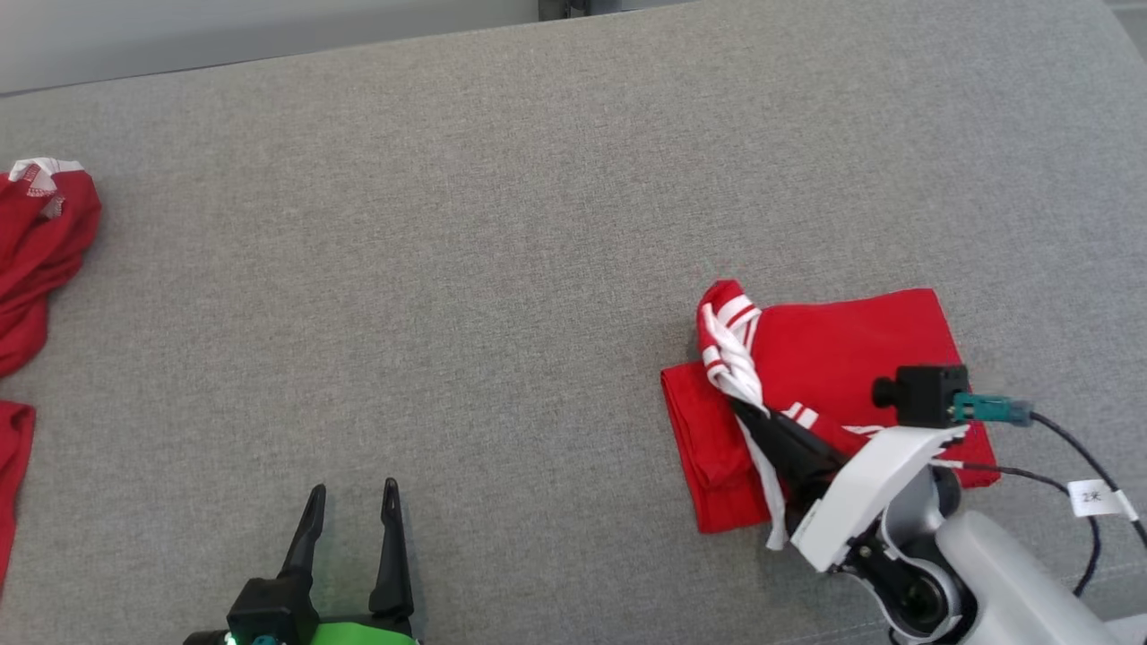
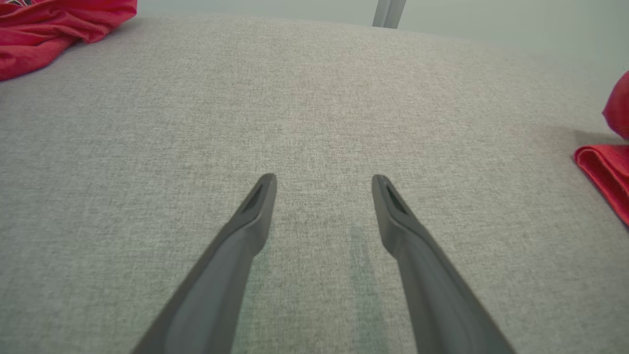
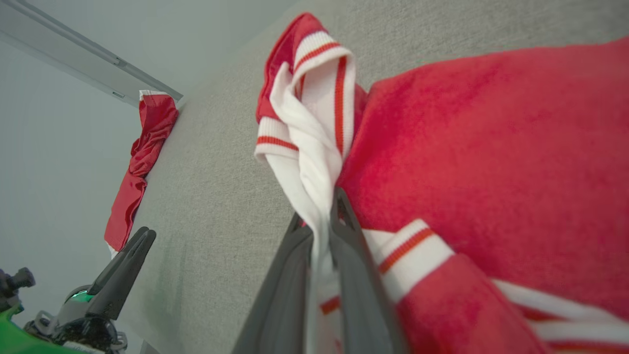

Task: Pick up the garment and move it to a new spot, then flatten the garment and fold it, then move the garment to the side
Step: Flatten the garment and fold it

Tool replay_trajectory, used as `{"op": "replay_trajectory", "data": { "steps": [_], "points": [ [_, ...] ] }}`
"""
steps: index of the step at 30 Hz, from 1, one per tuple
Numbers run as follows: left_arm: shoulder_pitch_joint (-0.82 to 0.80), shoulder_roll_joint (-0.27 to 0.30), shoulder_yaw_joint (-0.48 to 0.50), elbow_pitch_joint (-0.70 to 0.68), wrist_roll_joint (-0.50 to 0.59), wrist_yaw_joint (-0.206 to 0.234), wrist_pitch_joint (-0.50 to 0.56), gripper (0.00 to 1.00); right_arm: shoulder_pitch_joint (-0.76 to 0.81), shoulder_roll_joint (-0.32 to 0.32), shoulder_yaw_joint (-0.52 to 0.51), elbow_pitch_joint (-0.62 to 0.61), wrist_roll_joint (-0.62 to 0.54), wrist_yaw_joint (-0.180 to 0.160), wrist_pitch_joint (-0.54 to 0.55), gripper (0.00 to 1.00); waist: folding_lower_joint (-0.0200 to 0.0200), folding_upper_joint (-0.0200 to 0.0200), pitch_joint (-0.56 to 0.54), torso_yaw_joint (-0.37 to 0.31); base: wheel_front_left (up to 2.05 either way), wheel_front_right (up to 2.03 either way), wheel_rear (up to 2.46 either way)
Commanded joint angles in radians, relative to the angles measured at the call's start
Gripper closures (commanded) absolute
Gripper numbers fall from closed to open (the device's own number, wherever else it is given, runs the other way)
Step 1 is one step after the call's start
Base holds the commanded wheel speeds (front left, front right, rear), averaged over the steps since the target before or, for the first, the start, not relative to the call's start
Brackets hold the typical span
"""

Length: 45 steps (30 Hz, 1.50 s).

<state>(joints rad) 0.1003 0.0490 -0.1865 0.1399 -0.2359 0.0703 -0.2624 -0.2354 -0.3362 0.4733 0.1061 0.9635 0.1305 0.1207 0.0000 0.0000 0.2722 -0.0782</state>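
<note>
Right fingers (image 1: 740, 408) pressed together, pinching the white striped trim (image 1: 730, 345) of the garment (image 1: 842, 349). In the right wrist view the trim (image 3: 314, 98) runs down between the two fingers (image 3: 344, 231), and white cloth hangs below the grip. The pinched bit is lifted and bunched. The rest of the garment (image 3: 491, 123) lies flat on the desk (image 1: 502, 224).

The garment is a red folded rectangle with layered edges showing on its left side. The right forearm and wrist camera (image 1: 923, 394) sit over its near right corner. A black cable with a white tag (image 1: 1095, 498) trails off to the right of it.

Left fingers (image 1: 353, 488) spread wide with nothing between them. They sit well left of the garment and nearer the robot. In the left wrist view they (image 2: 324, 179) hang just over bare grey fabric, casting faint shadows, and the garment's folded edge (image 2: 607, 177) is at the far right.

Far left of the garment, well apart from it, is a crumpled red cloth (image 1: 40, 242) with a white collar bit at the desk edge. A second red piece (image 1: 13, 466) lies below that. The crumpled cloth (image 2: 59, 24) also shows in the left wrist view, and again in the right wrist view (image 3: 145, 147), draped at the desk's far edge.
</note>
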Motion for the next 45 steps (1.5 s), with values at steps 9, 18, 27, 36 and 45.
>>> {"op": "replay_trajectory", "data": {
  "steps": [9, 18, 27, 36, 45],
  "points": [
    [0.007, 0.003, -0.005, 0.021, -0.017, 0.005, -0.003, 0.00, 0.013, 0.065, 0.019, 0.023, -0.077, 0.000, -0.020, 0.00, 0.0000, 0.0000, -0.017, 0.023, 0.00, 0.00, 0.00],
    [0.061, 0.003, 0.048, 0.031, -0.037, -0.005, -0.003, 0.00, 0.203, -0.110, -0.160, -0.177, -0.210, 0.000, -0.295, 0.00, 0.0000, 0.0000, -0.117, 0.022, 0.00, 0.00, 0.00],
    [0.066, 0.003, 0.068, 0.001, -0.038, -0.017, -0.003, 0.00, 0.316, -0.064, -0.470, -0.088, -0.577, 0.000, -0.385, 0.00, 0.0000, 0.0000, -0.192, 0.022, 0.00, 0.00, 0.00],
    [0.103, 0.003, 0.110, -0.032, -0.030, -0.007, -0.003, 0.00, 0.399, 0.057, -0.569, -0.054, -0.687, 0.000, -0.386, 0.00, 0.0000, 0.0000, -0.252, 0.037, 0.00, 0.00, 0.00],
    [0.108, 0.003, 0.119, -0.045, -0.020, -0.016, -0.003, 0.00, 0.372, 0.077, -0.560, -0.087, -0.699, 0.000, -0.386, 0.00, 0.0000, 0.0000, -0.261, 0.056, 0.00, 0.00, 0.00]
  ]
}}
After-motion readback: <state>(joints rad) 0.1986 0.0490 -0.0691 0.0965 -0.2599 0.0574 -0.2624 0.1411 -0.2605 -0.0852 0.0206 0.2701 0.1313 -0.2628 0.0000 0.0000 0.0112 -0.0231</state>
